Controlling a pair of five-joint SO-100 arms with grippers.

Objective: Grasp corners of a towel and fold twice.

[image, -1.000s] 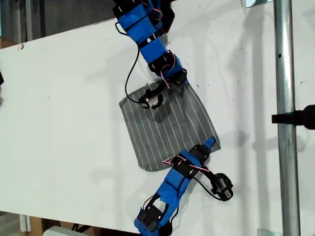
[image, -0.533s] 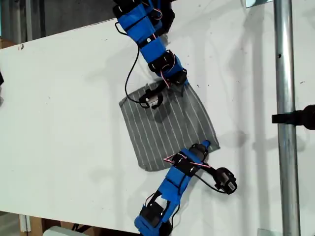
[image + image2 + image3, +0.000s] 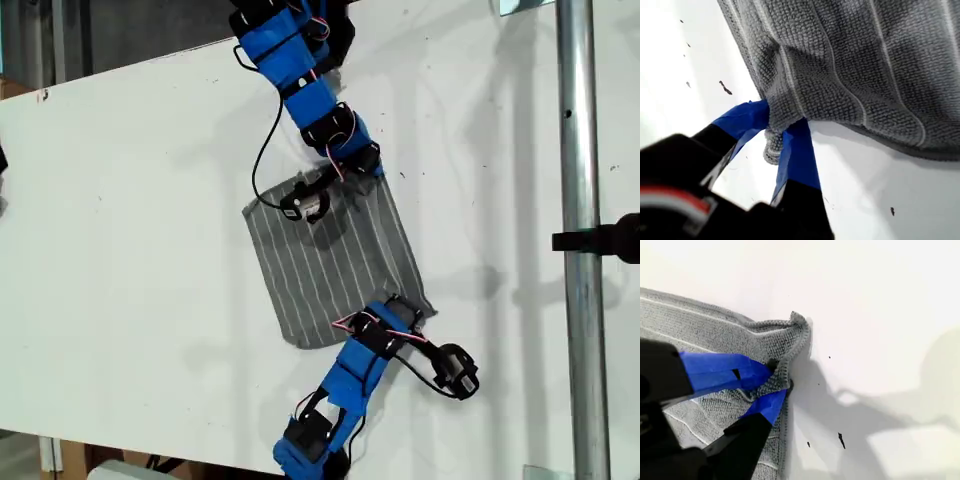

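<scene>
Both blue hands pinch corners of the towel (image 3: 330, 258) lying on the white table (image 3: 130, 200): my first hand (image 3: 782, 131) clamps one tip, my second hand (image 3: 771, 382) another. Lifting both evenly and carrying them together should keep the fold square.

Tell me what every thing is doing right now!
towel: lying open on the table, not folded yet, pinched at two corners
my first gripper: shut on one towel corner
my second gripper: shut on another towel corner
table: white, with the towel lying on it
</scene>
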